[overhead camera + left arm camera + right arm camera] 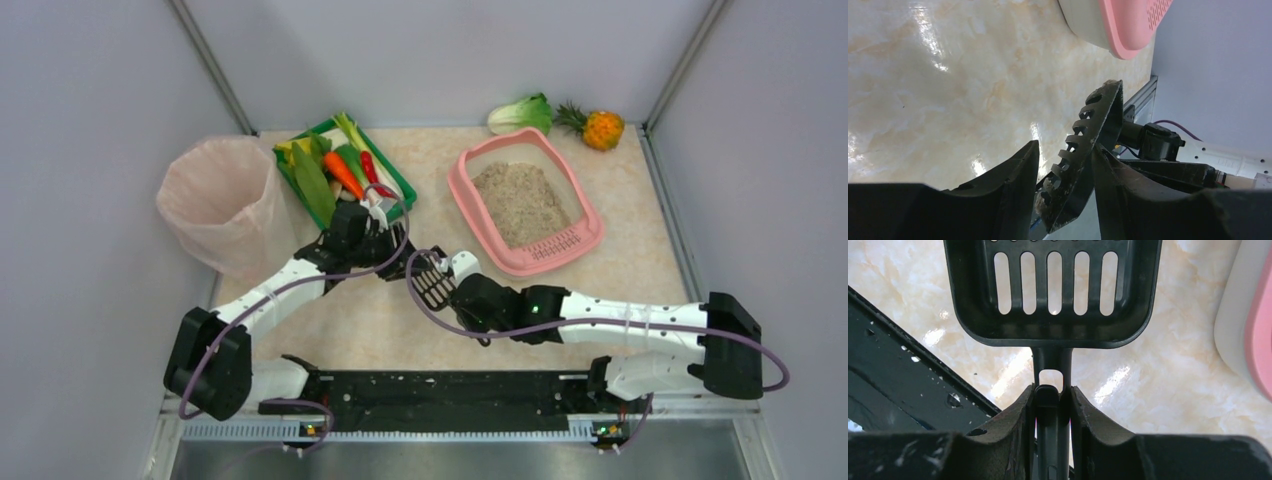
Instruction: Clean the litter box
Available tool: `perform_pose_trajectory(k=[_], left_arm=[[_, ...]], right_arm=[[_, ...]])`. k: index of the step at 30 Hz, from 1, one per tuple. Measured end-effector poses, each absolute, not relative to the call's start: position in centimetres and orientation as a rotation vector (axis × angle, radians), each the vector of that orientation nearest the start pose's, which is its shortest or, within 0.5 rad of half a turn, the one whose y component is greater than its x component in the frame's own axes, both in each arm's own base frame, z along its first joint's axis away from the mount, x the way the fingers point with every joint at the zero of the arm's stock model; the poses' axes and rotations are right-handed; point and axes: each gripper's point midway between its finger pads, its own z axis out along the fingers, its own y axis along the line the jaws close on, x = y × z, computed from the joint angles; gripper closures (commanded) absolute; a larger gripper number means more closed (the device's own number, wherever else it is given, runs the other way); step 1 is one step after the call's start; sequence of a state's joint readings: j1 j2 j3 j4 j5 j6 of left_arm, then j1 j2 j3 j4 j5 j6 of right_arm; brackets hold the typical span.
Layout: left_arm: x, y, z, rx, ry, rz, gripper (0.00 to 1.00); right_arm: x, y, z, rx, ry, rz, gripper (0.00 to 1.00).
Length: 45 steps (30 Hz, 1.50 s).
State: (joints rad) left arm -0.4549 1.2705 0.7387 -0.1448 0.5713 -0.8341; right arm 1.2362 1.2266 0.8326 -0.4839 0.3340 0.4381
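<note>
Pink litter box point(556, 248), grey-beige litter point(520, 200) inside, lying flat

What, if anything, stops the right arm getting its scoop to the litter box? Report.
Likely not yet: the right hand grips the scoop, the litter box sits close, but the left hand straddles the scoop's head.

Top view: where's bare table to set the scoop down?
Bare marble: between the green tray and the litter box; right of the litter box, up to the wall; the near strip between the arms, ahead of the base rail. Crowded: the left, where bin, tray and left arm bunch by the scoop.
</note>
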Motion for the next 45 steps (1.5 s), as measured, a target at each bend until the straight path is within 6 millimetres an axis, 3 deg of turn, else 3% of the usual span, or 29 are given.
perform_pose_trajectory(k=[3, 15, 17, 19, 21, 22, 25, 30, 39, 45], left_arm=[[23.6, -25.5, 14.3, -0.101, 2.474, -1.302, 0.6], [23.2, -25.6, 15.2, -0.061, 2.452, -1.331, 0.58], [23.1, -25.6, 15.3, -0.053, 2.445, -1.33, 0.65], [23.2, -25.5, 15.3, -0.042, 2.44, -1.326, 0.81], [23.2, -25.4, 15.2, -0.035, 2.44, -1.317, 0.99], [23.2, -25.3, 15.1, -0.015, 2.438, -1.3, 1.0], [23.1, -24.9, 14.4, -0.006, 2.458, -1.259, 1.0], [23.2, -24.8, 14.7, -0.054, 2.454, -1.289, 1.0], [23.3, -25.3, 15.8, -0.136, 2.376, -1.443, 1.0], [23.5, -25.5, 16.4, -0.183, 2.341, -1.52, 1.0]], right_arm=[[14.1, 28.0, 11.2, -0.832, 2.268, 0.368, 1.0], [14.4, 27.7, 11.7, -0.866, 2.255, 0.388, 1.0], [14.5, 27.7, 11.9, -0.868, 2.25, 0.396, 1.0], [14.5, 27.7, 12.0, -0.87, 2.249, 0.4, 1.0], [14.4, 27.7, 12.0, -0.881, 2.248, 0.403, 0.94], [14.4, 27.7, 12.0, -0.887, 2.247, 0.403, 0.89], [14.4, 27.7, 12.3, -0.896, 2.235, 0.411, 0.71], [14.6, 27.5, 13.3, -0.884, 2.199, 0.439, 0.52], [15.2, 27.4, 16.3, -0.827, 2.096, 0.572, 0.5], [15.4, 27.6, 16.6, -0.841, 2.075, 0.588, 0.53]])
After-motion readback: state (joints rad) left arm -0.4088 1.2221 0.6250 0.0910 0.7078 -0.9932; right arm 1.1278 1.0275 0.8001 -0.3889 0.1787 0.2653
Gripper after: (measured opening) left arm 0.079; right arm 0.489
